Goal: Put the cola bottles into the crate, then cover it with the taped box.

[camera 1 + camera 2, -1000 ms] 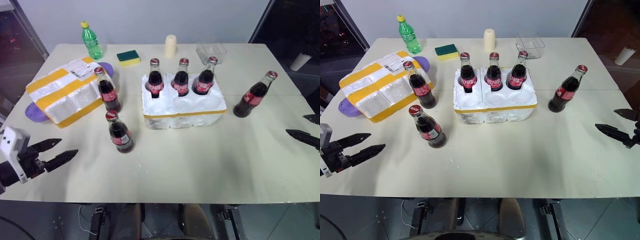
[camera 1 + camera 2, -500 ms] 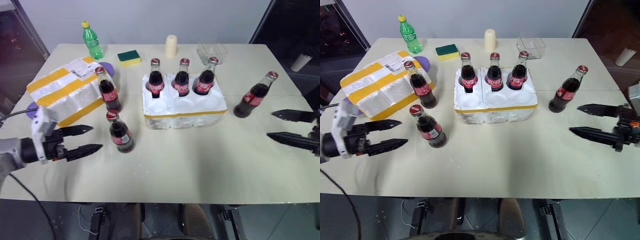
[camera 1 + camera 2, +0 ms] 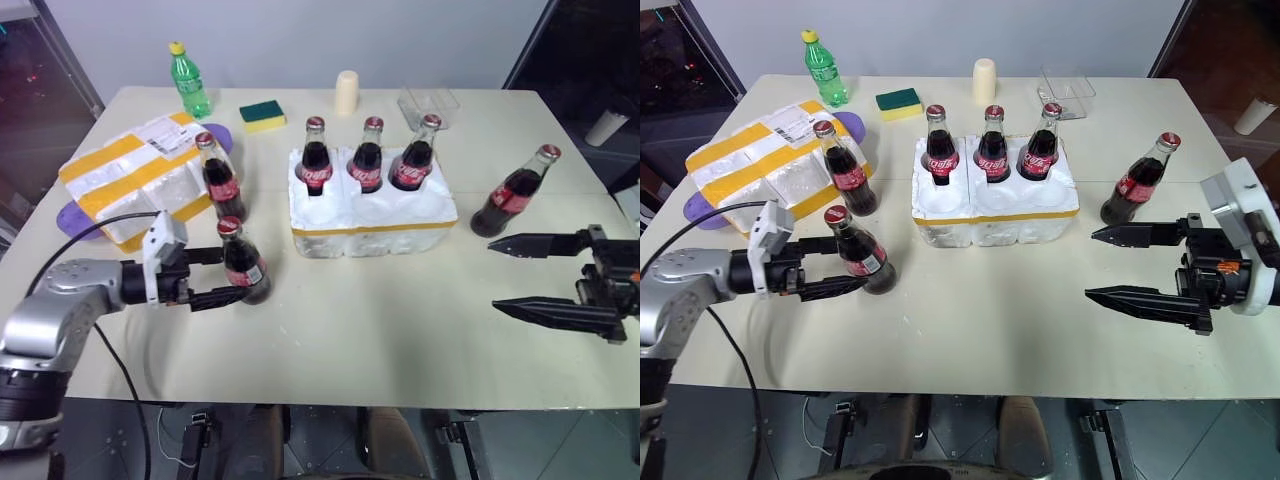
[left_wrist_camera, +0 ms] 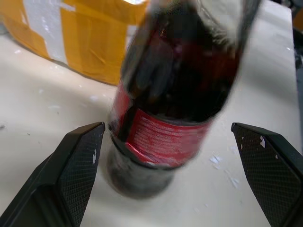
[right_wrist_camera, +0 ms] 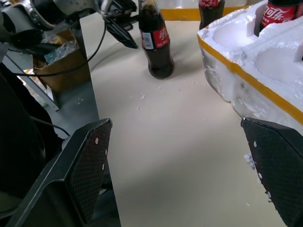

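The crate (image 3: 370,236) stands mid-table with three cola bottles (image 3: 368,160) upright in its back wells; its front wells are empty. Two more cola bottles stand to its left, one (image 3: 219,180) beside the taped box (image 3: 110,160) and a nearer one (image 3: 243,268). My left gripper (image 3: 232,274) is open, with a finger (image 4: 71,170) on each side of that nearer bottle (image 4: 180,94), not closed on it. Another bottle (image 3: 515,190) stands alone to the right of the crate. My right gripper (image 3: 492,275) is open and empty, pointing left just in front of this bottle.
Along the table's far edge are a green plastic bottle (image 3: 187,80), a green-and-yellow sponge (image 3: 260,113), a cream cylinder (image 3: 347,92) and a clear plastic tub (image 3: 428,100). A purple object (image 3: 68,218) lies under the taped box. Styrofoam crumbs dot the tabletop.
My left gripper has moved right until its open fingers stand on either side of the nearer left bottle. My right gripper has swung in to the left over the table. Both stayed open.
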